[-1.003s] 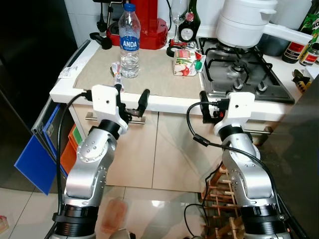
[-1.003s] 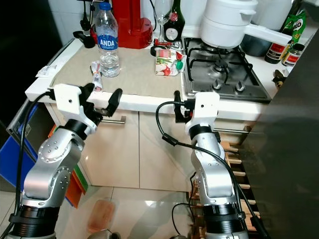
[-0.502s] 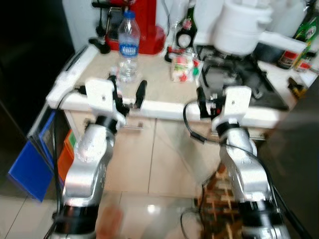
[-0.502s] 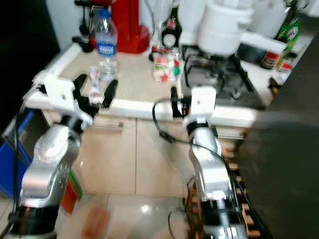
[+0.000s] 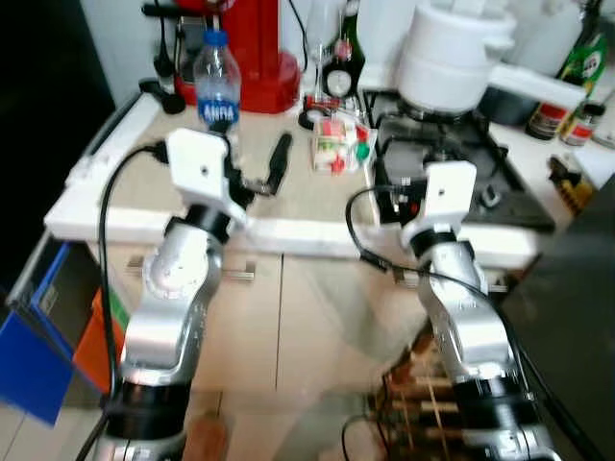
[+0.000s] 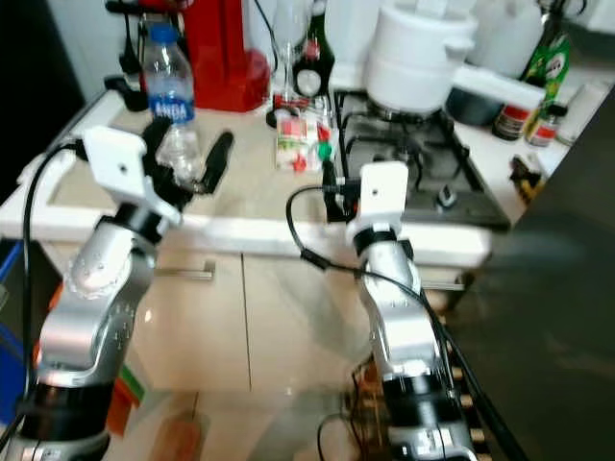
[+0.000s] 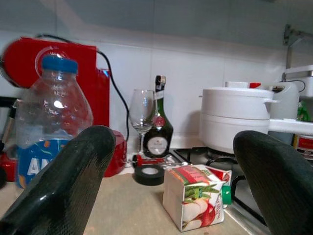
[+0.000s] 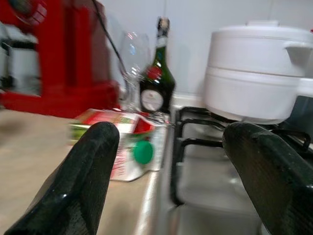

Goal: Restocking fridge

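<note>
Nothing is being held yet: both grippers, left gripper (image 5: 252,173) and right gripper (image 8: 171,161), are hovering spread wide, with water bottle (image 5: 218,79) and juice carton (image 5: 333,154) waiting on the counter (image 5: 288,197).

Left gripper (image 5: 252,165): now raised over the counter (image 5: 144,206) front edge, beside the water bottle (image 5: 216,86). Right gripper (image 5: 396,197): lifted to the hob's (image 5: 461,182) front edge. Both remain spread.
</note>
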### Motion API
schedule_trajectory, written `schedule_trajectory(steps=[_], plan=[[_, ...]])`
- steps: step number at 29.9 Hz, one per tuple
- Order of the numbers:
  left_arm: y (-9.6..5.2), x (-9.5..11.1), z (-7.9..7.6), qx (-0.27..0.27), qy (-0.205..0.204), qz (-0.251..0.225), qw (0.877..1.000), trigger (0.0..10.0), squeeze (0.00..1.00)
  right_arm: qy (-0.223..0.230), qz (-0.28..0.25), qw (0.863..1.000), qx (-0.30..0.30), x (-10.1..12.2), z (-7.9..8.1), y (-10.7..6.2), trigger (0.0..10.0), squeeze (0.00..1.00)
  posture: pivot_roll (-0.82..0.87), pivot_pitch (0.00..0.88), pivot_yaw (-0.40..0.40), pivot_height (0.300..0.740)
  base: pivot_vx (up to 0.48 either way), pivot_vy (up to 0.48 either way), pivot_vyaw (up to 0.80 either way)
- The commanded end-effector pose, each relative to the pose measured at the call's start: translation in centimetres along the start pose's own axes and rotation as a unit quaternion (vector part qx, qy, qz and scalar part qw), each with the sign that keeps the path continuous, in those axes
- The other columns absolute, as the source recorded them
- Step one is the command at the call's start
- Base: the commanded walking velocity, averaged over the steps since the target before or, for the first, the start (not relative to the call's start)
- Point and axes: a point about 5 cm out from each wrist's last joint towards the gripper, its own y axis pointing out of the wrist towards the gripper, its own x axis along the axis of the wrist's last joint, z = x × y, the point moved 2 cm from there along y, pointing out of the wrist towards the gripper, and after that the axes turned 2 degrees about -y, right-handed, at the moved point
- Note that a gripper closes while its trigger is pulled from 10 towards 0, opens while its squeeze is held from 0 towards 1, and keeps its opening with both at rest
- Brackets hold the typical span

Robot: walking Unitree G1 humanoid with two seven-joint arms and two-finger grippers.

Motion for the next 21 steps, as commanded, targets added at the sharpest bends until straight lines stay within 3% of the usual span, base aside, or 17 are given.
schedule_trajectory(steps=[1, 6, 13, 18, 20, 21], plan=[[-0.2, -0.1, 0.7, 0.01, 0.006, 0.005, 1.0, 10.0, 0.0, 0.008, -0.006, 1.0, 0.013, 0.3, 0.9, 0.3, 10.0, 0.0, 0.12, 0.0, -0.062, 0.74, 0.33, 0.349, 0.0], [-0.3, 0.0, 0.8, 0.015, 0.012, 0.004, 1.0, 10.0, 0.0, 0.008, -0.005, 1.0, 0.015, 0.1, 1.0, 0.3, 10.0, 0.0, 0.12, 0.0, -0.064, 0.74, 0.335, 0.343, 0.0], [-0.2, 0.7, 0.9, 0.021, 0.018, -0.01, 1.0, 10.0, 0.0, 0.009, -0.002, 1.0, 0.02, -0.2, 1.2, 0.2, 10.0, 0.0, 0.13, 0.0, -0.069, 0.74, 0.036, 0.0, 0.0], [0.3, 2.4, 1.2, 0.03, 0.036, -0.035, 0.998, 10.0, 0.0, 0.009, -0.004, 1.0, 0.023, -0.1, 1.3, 0.2, 10.0, 0.0, 0.12, 0.0, -0.073, 0.74, 0.0, 0.0, 0.0], [1.1, 3.6, 1.7, 0.037, 0.038, -0.042, 0.998, 10.0, 0.0, 0.008, -0.005, 1.0, 0.023, 0.0, 1.3, 0.2, 10.0, 0.0, 0.12, 0.0, -0.077, 0.74, 0.0, 0.0, 0.0], [2.2, 5.2, 2.2, 0.028, 0.054, -0.057, 0.996, 10.0, 0.0, 0.008, -0.006, 1.0, 0.023, 0.1, 1.3, 0.2, 10.0, 0.0, 0.13, 0.0, -0.077, 0.74, 0.0, 0.0, 0.0]])
